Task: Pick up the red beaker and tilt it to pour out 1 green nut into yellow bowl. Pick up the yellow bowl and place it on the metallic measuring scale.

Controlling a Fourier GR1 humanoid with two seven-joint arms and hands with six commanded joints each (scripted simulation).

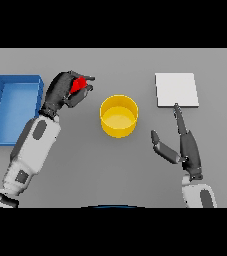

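My left hand [62,92] is curled round the red beaker [78,84] and holds it left of the yellow bowl [119,116], tilted with its mouth toward the right. The hand covers most of the beaker. The yellow bowl stands at the table's middle; I see no nut in it. The metallic measuring scale [176,89] is a flat pale square at the back right. My right hand [185,145] is open, its fingers straight, right of the bowl and just in front of the scale, with one fingertip near the scale's front edge.
A blue tray [15,90] stands at the far left, beside my left forearm.
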